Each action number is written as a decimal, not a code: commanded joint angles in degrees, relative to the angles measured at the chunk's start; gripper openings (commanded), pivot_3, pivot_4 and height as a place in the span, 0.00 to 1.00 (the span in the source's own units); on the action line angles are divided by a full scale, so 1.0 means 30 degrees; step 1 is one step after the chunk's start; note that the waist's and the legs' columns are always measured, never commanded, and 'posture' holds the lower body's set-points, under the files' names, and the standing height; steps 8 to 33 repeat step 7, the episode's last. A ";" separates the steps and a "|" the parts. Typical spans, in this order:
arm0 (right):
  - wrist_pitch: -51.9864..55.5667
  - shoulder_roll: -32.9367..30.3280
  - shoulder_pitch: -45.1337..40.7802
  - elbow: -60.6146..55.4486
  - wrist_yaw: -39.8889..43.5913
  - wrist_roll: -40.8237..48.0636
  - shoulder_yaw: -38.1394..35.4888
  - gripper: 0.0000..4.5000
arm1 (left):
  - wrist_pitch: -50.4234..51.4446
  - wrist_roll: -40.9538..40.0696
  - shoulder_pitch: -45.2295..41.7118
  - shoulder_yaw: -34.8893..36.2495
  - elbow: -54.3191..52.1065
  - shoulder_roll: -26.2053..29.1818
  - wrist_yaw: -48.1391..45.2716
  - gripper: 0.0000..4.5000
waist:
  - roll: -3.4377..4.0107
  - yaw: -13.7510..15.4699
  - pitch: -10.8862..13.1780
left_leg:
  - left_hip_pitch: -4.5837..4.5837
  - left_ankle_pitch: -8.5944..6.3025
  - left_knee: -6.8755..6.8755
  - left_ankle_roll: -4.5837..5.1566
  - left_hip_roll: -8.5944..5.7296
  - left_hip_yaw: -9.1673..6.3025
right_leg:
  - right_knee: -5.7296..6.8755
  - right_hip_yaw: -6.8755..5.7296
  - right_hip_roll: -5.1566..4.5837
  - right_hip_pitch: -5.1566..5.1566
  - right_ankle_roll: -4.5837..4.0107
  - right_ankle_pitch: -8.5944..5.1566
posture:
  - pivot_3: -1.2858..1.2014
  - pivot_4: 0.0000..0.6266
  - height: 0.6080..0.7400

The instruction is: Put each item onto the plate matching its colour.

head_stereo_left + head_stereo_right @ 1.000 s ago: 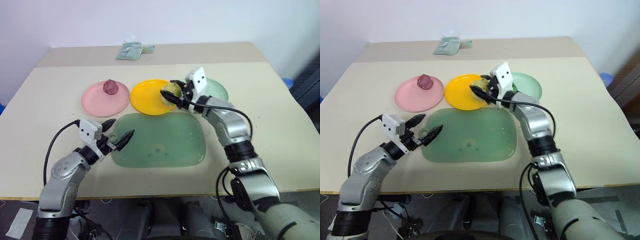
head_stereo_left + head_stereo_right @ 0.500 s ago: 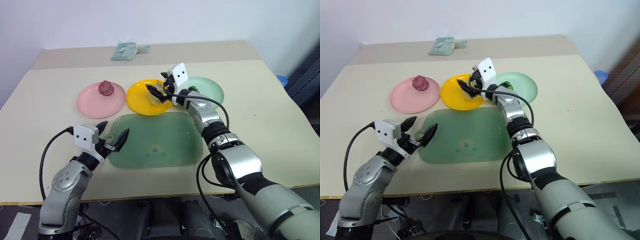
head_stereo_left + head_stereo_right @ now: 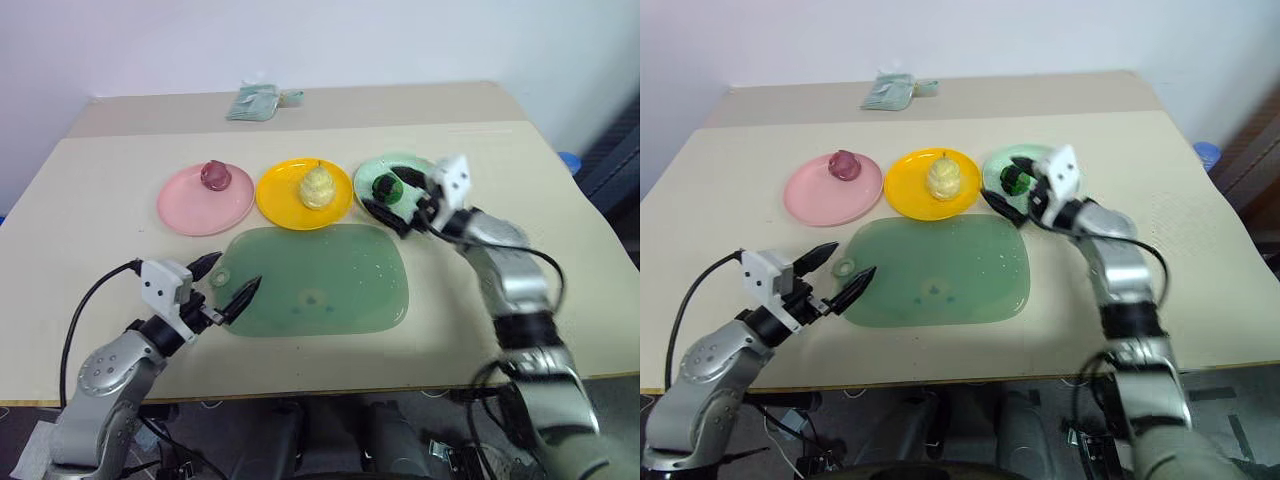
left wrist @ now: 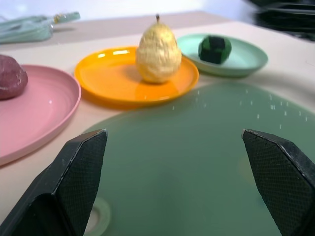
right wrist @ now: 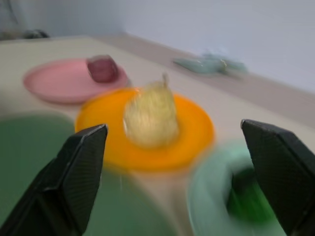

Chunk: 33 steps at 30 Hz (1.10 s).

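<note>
Resting on matching plates: red ball (image 3: 215, 174) on pink plate (image 3: 180, 210), yellow pear (image 3: 316, 187) on yellow plate (image 3: 275, 200), green ball (image 3: 387, 186) on green plate (image 3: 368, 176), along table's far edge. Right gripper (image 3: 398, 212) open, empty, beside green plate; could bump it. Left gripper (image 3: 228, 283) open, empty, over mat (image 3: 350, 290).

We see a beige table (image 3: 90, 190) carrying three round plates in a row: a pink plate (image 3: 190, 208), a yellow plate (image 3: 285, 205) and a mint green plate (image 3: 372, 172). A translucent green mat (image 3: 330, 262) lies nearer us; a pale green cloth bundle (image 3: 258, 101) sits at the far edge.
</note>
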 commanded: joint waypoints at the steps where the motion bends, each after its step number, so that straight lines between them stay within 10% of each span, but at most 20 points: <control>1: 0.1978 -0.1152 0.2611 -0.4250 -0.1032 0.0929 -0.1906 0.98 | -0.0720 -0.0343 -0.0092 0.1022 0.0534 0.0654 -0.1026 1.00 | 0.0007 -0.0070 -0.0002 | 0.0000 0.0000 0.0004 0.0000 0.0001 0.0004 | 0.0002 0.0001 -0.0001 0.0000 0.0000 0.0000 | 0.52 0.24 1.00; 7: 0.2671 -0.2071 0.6496 -0.6012 -0.1668 0.1367 -0.4125 0.98 | -0.0778 -0.0658 0.0237 0.1304 0.1191 0.1264 -0.2369 1.00 | 0.0009 0.0010 -0.0005 | 0.0005 -0.0003 0.0010 0.0005 0.0011 0.0010 | -0.0013 -0.0001 0.0000 0.0018 -0.0001 -0.0002 | 0.52 0.24 1.00; 33: 0.2671 -0.2071 0.6496 -0.6012 -0.1668 0.1367 -0.4125 0.98 | -0.0778 -0.0658 0.0237 0.1304 0.1191 0.1264 -0.2369 1.00 | 0.0009 0.0010 -0.0005 | 0.0005 -0.0003 0.0010 0.0005 0.0011 0.0010 | -0.0013 -0.0001 0.0000 0.0018 -0.0001 -0.0002 | 0.52 0.24 1.00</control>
